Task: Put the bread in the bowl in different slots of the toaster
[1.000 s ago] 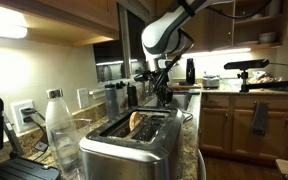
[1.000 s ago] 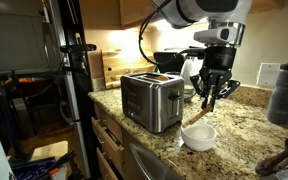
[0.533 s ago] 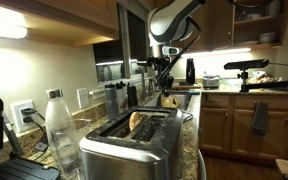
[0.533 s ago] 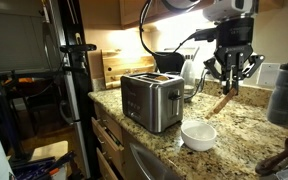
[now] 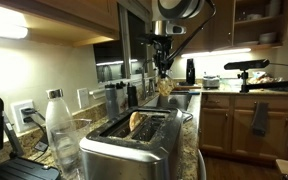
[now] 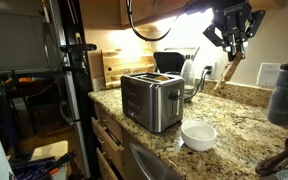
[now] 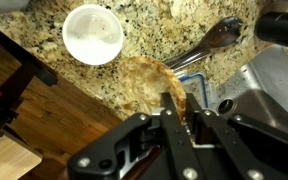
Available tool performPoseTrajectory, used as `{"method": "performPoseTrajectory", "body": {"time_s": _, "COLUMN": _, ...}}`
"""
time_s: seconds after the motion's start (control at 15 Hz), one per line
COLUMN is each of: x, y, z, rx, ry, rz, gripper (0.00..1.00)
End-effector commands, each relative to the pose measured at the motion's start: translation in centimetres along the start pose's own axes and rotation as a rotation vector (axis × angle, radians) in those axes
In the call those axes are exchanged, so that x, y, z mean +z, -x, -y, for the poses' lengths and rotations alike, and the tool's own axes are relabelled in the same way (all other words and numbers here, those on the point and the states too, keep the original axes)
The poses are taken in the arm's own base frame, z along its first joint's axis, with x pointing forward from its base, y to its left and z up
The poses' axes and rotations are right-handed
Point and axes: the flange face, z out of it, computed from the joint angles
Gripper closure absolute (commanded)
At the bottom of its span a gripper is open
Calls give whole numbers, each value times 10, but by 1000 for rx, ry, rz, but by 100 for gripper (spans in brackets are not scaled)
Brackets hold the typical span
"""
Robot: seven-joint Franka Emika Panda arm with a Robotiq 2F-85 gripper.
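Beneath the hand (image 6: 232, 54) hangs a bread slice (image 6: 224, 76), pinched at its top.

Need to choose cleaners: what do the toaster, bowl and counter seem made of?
Toaster: brushed metal, likely stainless steel, by its dull streaky sheen. Bowl: white and glossy, ceramic or plastic; cannot tell. Counter: polished speckled stone, probably granite.

Both exterior views face the toaster (image 5: 134, 145) from different sides — above counter height. The wrist view looks down on the bowl (image 7: 92, 34).
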Motion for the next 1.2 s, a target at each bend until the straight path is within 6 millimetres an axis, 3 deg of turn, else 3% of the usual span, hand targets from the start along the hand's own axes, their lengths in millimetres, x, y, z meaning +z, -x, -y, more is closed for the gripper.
{"method": "performPoseTrajectory", "body": {"time_s": 0.0, "x": -33, "y": 0, "z": -35, "rx": -23, "ry": -68, "rz": 18, "gripper": 90}}
{"method": "performPoseTrajectory", "body": {"time_s": 0.53, "x": -72, "y": 1, "z": -94, "rx": -121, "ry": -102, "rz": 79, "gripper": 90}}
{"method": "performPoseTrajectory", "body": {"time_s": 0.8, "x": -85, "y": -1, "z": -117, "rx": -199, "ry": -119, "rz": 121, "gripper": 90}}
{"method": "performPoseTrajectory", "body": {"time_s": 1.13, "x": -99, "y": 10, "z": -138, "rx": -337, "ry": -164, "rz": 202, "gripper": 90}}
